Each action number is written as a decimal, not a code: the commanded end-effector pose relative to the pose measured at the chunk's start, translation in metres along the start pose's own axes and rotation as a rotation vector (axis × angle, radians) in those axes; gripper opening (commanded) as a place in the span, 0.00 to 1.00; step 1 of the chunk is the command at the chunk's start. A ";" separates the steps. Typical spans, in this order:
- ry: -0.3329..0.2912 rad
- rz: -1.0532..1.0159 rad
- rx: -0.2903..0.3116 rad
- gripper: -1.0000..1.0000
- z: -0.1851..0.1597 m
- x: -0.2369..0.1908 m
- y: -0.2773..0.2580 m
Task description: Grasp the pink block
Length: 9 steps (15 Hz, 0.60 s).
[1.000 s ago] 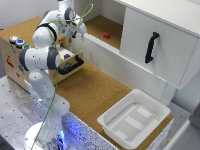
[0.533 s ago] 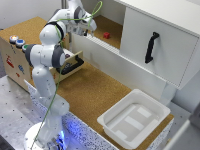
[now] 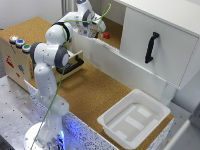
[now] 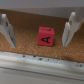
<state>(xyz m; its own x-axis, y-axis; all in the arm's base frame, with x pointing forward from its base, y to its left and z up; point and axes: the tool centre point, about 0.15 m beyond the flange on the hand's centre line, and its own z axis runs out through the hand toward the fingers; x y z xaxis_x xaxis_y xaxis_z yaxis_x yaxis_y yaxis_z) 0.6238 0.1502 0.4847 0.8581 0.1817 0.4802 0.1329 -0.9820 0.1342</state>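
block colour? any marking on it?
Reddish-pink block with a dark letter "A" on its face; clearest in the wrist view, between the open tool's fingers.

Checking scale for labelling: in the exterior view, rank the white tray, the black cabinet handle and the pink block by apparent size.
1. white tray
2. black cabinet handle
3. pink block, smallest by far

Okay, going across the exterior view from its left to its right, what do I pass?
Colored buttons → robot base → gripper → pink block → white tray → black cabinet handle.
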 end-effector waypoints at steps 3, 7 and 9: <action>0.011 -0.005 0.080 1.00 0.045 0.056 0.007; -0.017 0.029 0.105 1.00 0.066 0.067 0.007; -0.010 0.066 0.097 0.00 0.067 0.065 0.009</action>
<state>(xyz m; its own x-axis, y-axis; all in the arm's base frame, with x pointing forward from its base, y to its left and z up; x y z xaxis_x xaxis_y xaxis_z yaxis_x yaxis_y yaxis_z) 0.6798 0.1539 0.4637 0.8293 0.1637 0.5342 0.1383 -0.9865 0.0876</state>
